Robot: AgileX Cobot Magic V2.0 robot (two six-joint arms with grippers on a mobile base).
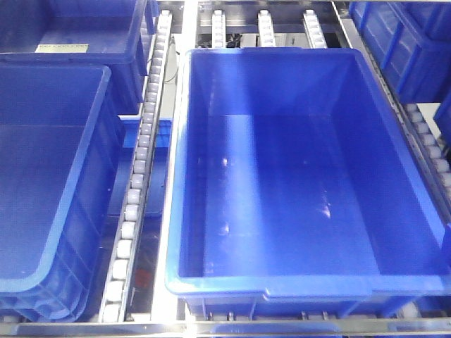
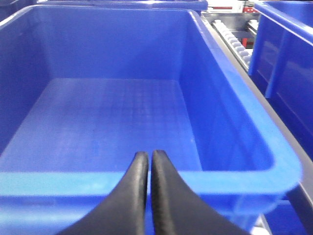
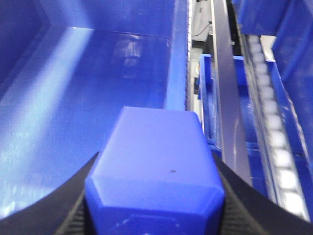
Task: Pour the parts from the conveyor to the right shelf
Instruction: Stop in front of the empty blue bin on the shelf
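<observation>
A large empty blue bin fills the centre of the front view; no parts show in it. Neither gripper shows in that view. In the right wrist view my right gripper is shut on a blue box-shaped plastic piece, held above that bin's floor near its right wall. In the left wrist view my left gripper is shut and empty, just over the near rim of a second empty blue bin, which also shows at the left of the front view.
A roller track runs between the two bins, and another runs along the right edge. More blue bins stand at the back left and back right. A metal rail borders the centre bin's right side.
</observation>
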